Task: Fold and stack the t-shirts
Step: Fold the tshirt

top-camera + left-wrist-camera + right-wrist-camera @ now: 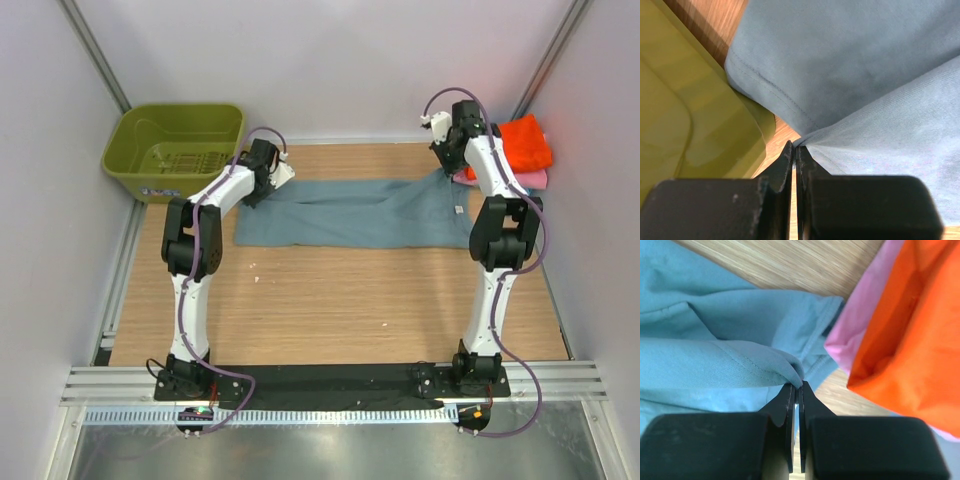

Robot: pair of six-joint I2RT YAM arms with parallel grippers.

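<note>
At the far left corner stands an olive-green basket (170, 150), which appears empty and takes no part in the fold. Just beside it, the left gripper (794, 146) is closed on a pinch of the blue-grey shirt (370, 212) at that shirt's left end, with the jaws pressed together on the cloth. The shirt lies across the far half of the table (330, 310) as a long, flat band running from one arm to the other. It appears to be partly folded lengthwise, though the layers cannot be counted from above. At its right end, the right gripper (796, 386) is likewise clamped on a rolled edge of the same cloth. Further right, the pink shirt (855, 335) and the orange shirt (525, 143) are folded, orange on top, and form the stack in the far right corner. Judged status: two shirts done, one in progress, with its final folds and its transfer to the stack outstanding. Obstructions: the basket wall sits close to the left pinch point, and the stack lies just beside the right one.
</note>
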